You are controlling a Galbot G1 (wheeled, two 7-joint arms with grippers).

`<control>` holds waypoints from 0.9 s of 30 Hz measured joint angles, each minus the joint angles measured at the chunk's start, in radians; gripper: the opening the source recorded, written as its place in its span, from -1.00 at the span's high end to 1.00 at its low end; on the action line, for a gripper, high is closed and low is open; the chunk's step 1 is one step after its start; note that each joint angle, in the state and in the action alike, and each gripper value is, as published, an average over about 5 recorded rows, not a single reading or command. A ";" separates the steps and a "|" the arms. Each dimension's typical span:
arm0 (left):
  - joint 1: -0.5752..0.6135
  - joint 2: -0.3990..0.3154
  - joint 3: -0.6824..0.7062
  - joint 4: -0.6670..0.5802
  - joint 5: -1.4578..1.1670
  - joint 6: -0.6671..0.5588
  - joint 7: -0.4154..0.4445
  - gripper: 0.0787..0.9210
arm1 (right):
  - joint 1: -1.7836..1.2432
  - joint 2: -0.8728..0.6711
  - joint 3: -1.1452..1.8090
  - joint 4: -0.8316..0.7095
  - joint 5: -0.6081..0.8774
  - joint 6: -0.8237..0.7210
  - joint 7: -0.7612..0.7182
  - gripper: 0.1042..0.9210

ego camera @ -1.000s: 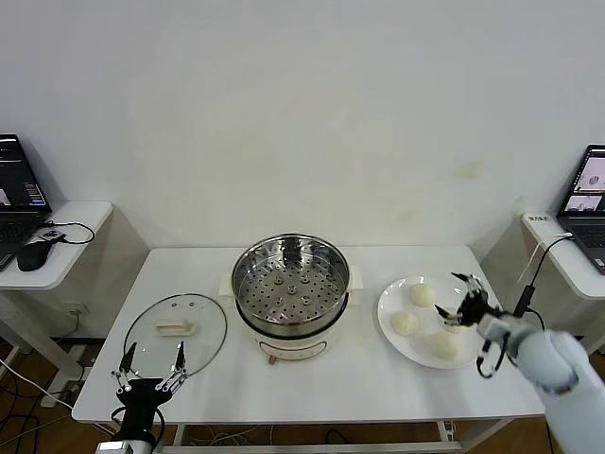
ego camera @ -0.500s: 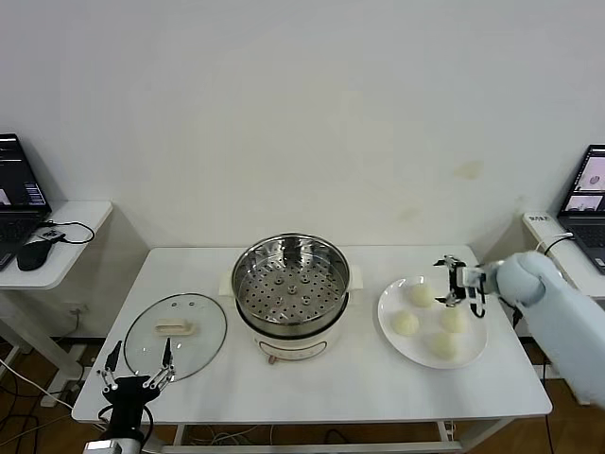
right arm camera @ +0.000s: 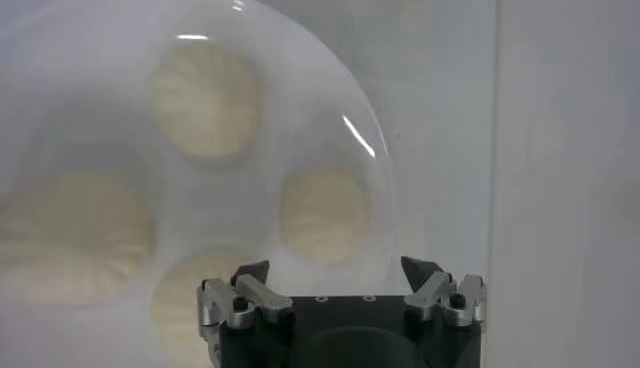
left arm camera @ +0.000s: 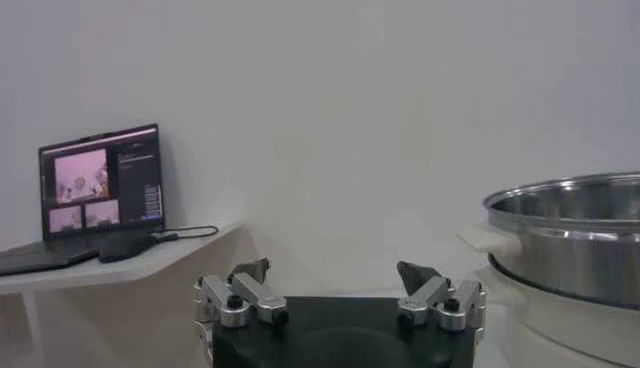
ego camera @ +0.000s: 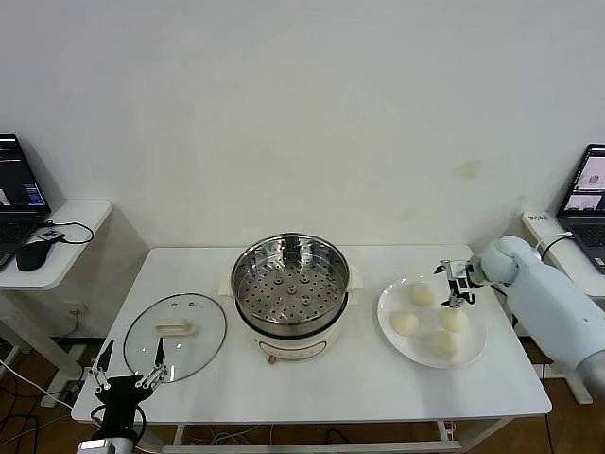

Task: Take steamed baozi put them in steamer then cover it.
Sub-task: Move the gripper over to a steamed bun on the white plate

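The steamer [ego camera: 291, 295], a shiny perforated steel basket on a cream-white pot base, stands uncovered and unfilled. The glass cover [ego camera: 176, 336] lies flat to its left. Four cream-white steamed baozi [ego camera: 405, 323] sit clustered to its right.

Probably a lab: laptops [ego camera: 19, 184] flank white table [ego camera: 312, 388].

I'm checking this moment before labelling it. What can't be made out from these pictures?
- Left wrist view: the round steel steamer basket is cut off by the picture's edge; its inside, the glass lid and the white plate are out of frame.
- Right wrist view: one of the four cream-white buns is partly hidden behind the open right claw.
- Head view: the open left claw hangs at the table's front edge; its arm is cut off.
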 measured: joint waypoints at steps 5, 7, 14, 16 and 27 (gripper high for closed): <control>0.003 0.004 -0.007 0.002 0.000 -0.006 0.001 -0.77 | 0.016 0.041 -0.011 -0.050 -0.007 0.002 0.003 -0.76; 0.001 0.005 -0.008 0.002 0.000 -0.007 0.002 -0.77 | 0.019 0.054 -0.014 -0.066 -0.008 0.002 0.004 -0.76; -0.006 0.006 -0.004 0.007 0.002 -0.007 0.006 -0.77 | 0.021 0.082 -0.022 -0.100 -0.015 -0.004 0.004 -0.67; -0.008 0.006 -0.003 0.008 0.002 -0.007 0.007 -0.77 | 0.022 0.088 -0.024 -0.108 -0.016 -0.006 0.004 -0.63; -0.011 0.006 -0.002 0.012 0.002 -0.007 0.007 -0.77 | 0.027 0.105 -0.027 -0.138 -0.023 -0.019 0.003 -0.36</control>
